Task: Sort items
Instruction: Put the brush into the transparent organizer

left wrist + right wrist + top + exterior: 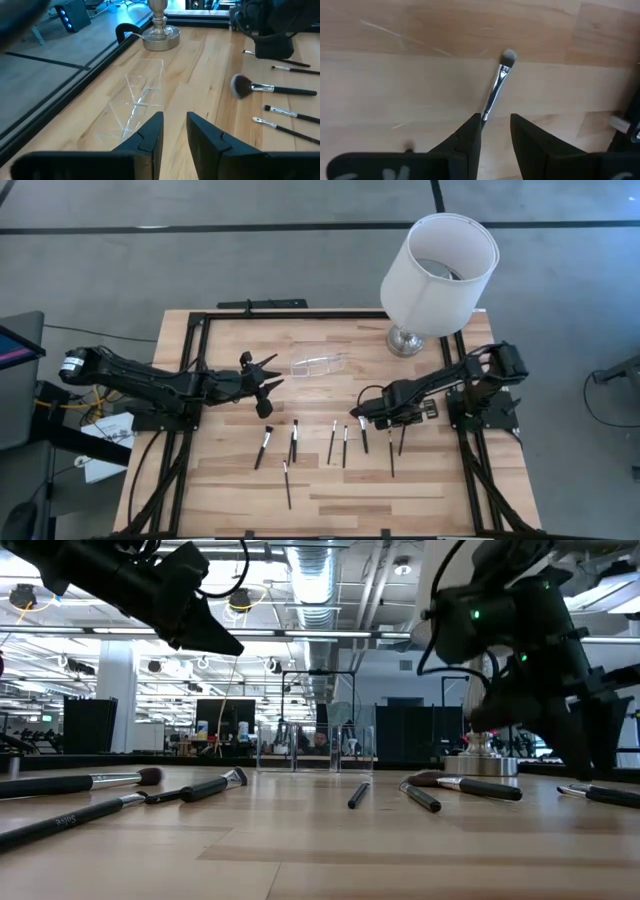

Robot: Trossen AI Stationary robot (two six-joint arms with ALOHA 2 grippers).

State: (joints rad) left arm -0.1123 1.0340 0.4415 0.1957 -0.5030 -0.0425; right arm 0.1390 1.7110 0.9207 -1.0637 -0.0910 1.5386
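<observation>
Right gripper (495, 131) low over a brush (496, 85) near the lamp (437, 265), fingers apart astride its handle, poised to clench, nothing grasped yet; left gripper (174, 131) empty, parted, waiting beside the clear container (140, 97)

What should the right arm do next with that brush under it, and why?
Probably lower the right tool and close on the brush. The fingers stand apart with nothing between them, the handle running toward the gap, and the brush lies flat on the table.

The brush (496, 85) handle's lower end is hidden behind the right hand (495, 132).
</observation>
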